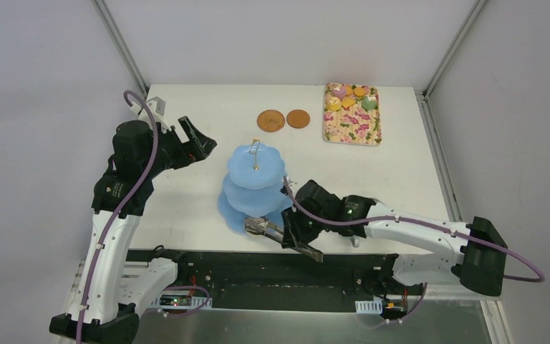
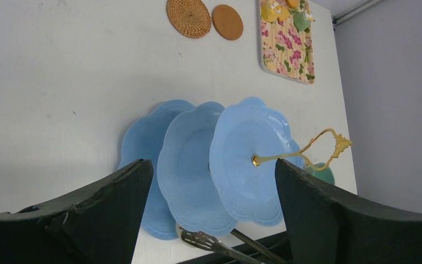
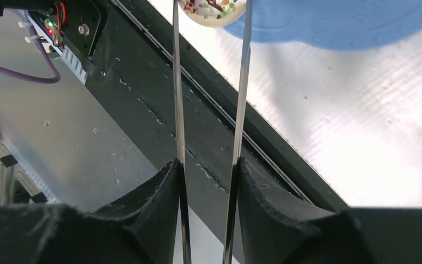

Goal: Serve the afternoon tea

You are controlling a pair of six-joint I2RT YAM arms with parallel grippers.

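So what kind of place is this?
Probably a robot lab: a left arm and right arm bolted to a white table, plain grey walls around, and a purple cable showing.

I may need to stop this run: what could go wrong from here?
The donut is pinched only by the tips of the tongs held in the right gripper; it may slip and drop off the stand. The tong tips sit at the stand's bottom rim and could nudge it.

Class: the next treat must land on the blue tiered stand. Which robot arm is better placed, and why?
Right. The right gripper clamps the metal tongs in its jaws, and their tips pinch a sprinkled donut at the rim of the stand. The left gripper hangs open and empty, off to the left.
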